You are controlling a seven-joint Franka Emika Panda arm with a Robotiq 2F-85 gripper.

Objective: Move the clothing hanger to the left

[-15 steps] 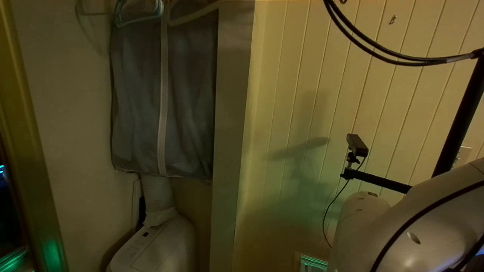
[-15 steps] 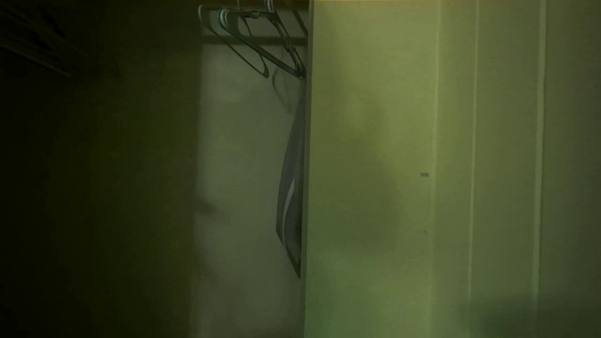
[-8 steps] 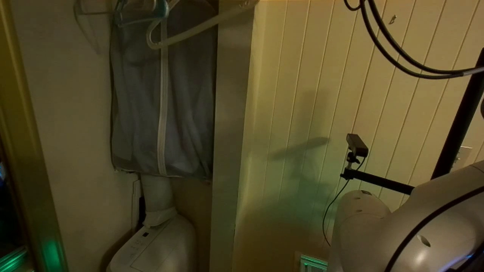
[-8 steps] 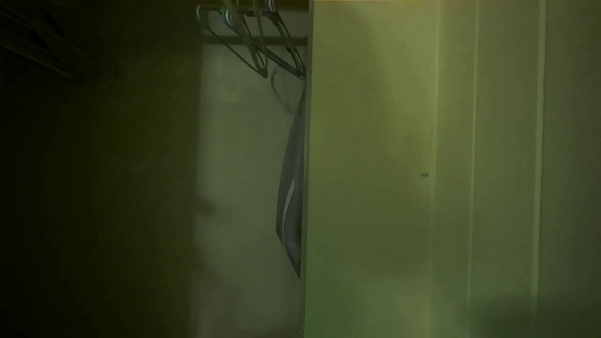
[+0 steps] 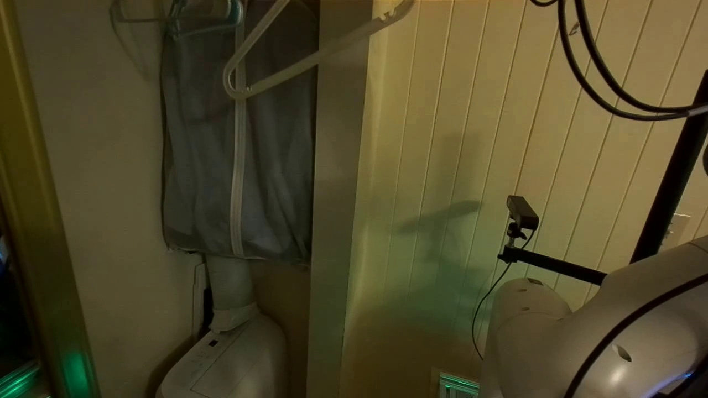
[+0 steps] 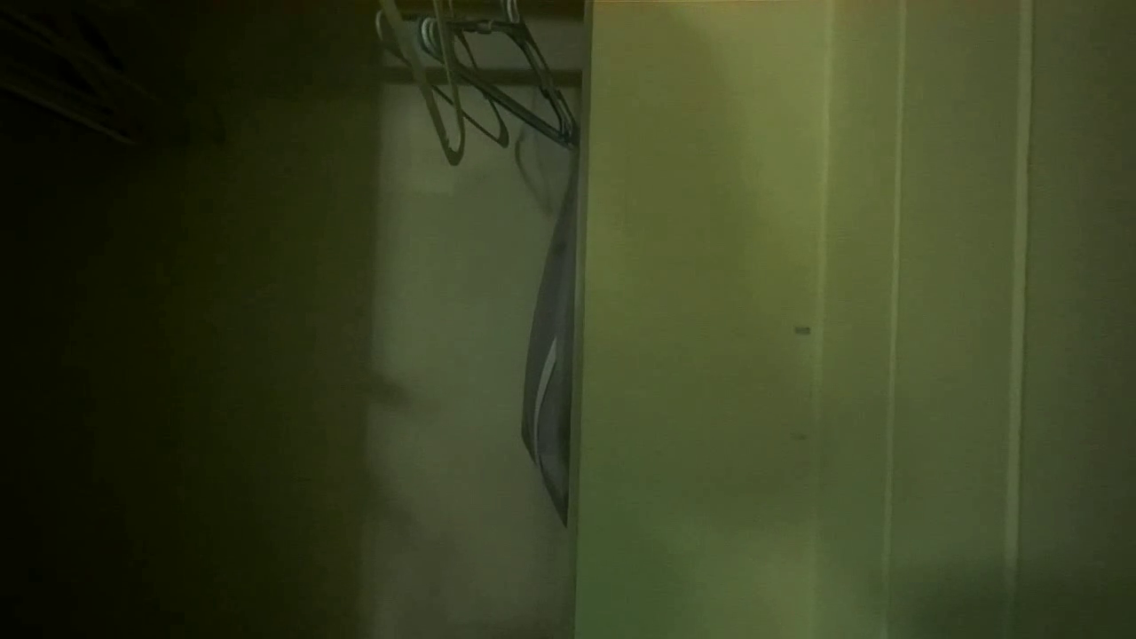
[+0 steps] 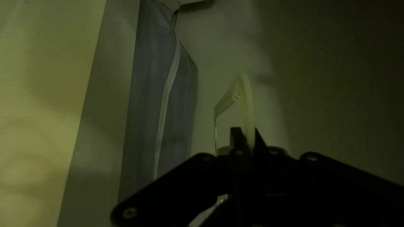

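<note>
The white clothing hanger hangs tilted at the top of an exterior view, in front of a grey garment bag. Its lower end also shows in an exterior view, apart from the darker hangers behind it. In the wrist view, my gripper comes in from the bottom, shut on the hanger, with one bar pinched between the dark fingertips. The hanger's hook is out of view. The gripper itself is outside both exterior views.
Teal hangers hang beside the garment bag. A closet wall edge stands right of the bag. A white appliance stands below. A mounted camera and black cables are near the arm.
The white hanger has come down and further into view in both exterior views, shifting left in the view facing the closet wall. The cables by the arm have swung right and lower.
</note>
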